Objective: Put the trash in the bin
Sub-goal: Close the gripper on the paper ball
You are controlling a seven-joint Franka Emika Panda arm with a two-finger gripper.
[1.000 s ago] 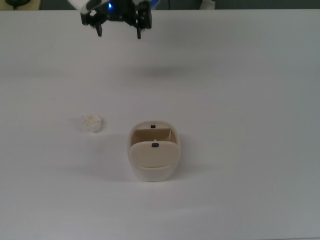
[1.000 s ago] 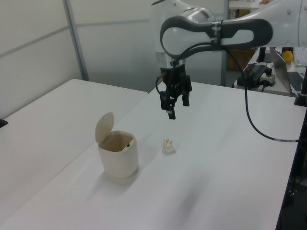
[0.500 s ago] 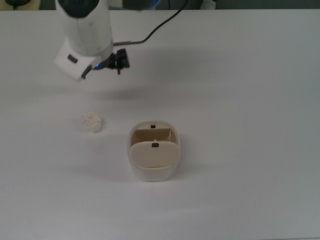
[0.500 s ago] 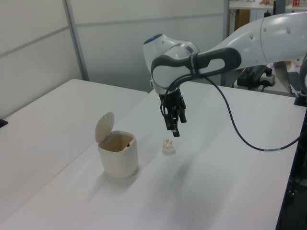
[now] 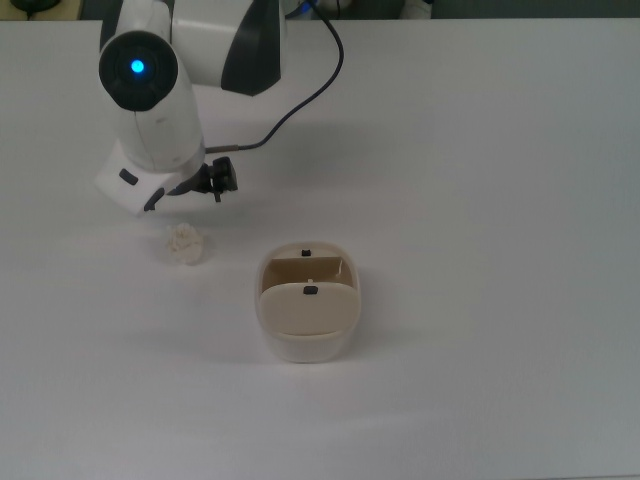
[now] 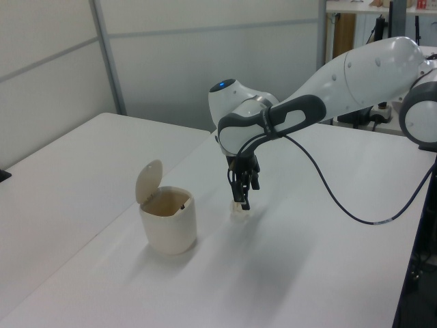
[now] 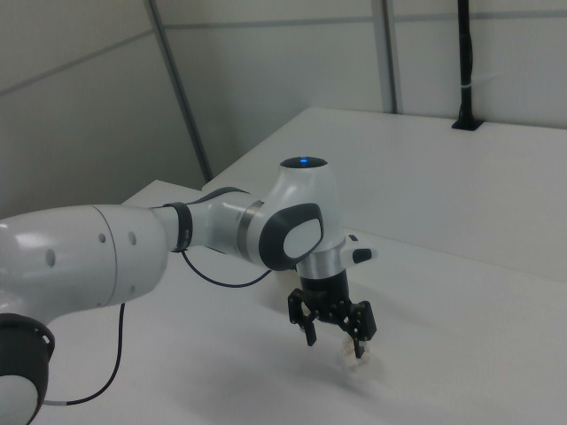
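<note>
The white and grey robot arm reaches down over the white table (image 5: 480, 150), and its black two-finger gripper (image 7: 336, 341) hangs low just above the small white lumpy ball of crumpled paper-like trash (image 5: 185, 242). In the right view the two black fingers (image 7: 309, 328) stand spread apart with a clear gap between them, nothing held, and the pale trash (image 7: 359, 361) shows just below and behind the finger on the right view's right. In the left view the gripper (image 6: 242, 198) points straight down, its tips right at the top of the trash (image 6: 238, 210), which lies on the table surface; whether a finger touches it I cannot tell. From the top view the arm's wrist housing covers most of the gripper (image 5: 212, 180), only a black part poking out toward the top view's right, with the trash lying just beyond it toward the bottom of the picture. The small cream-beige rounded-rectangular plastic bin (image 5: 308, 312) stands near the trash, toward the top view's right and lower, apart from it. Its swing flap lid (image 6: 148, 181) is tipped up in the left view, showing the tan inside, and two small black studs (image 5: 306, 253) show from the top. A black cable (image 5: 300, 75) loops from the arm across the table.
</note>
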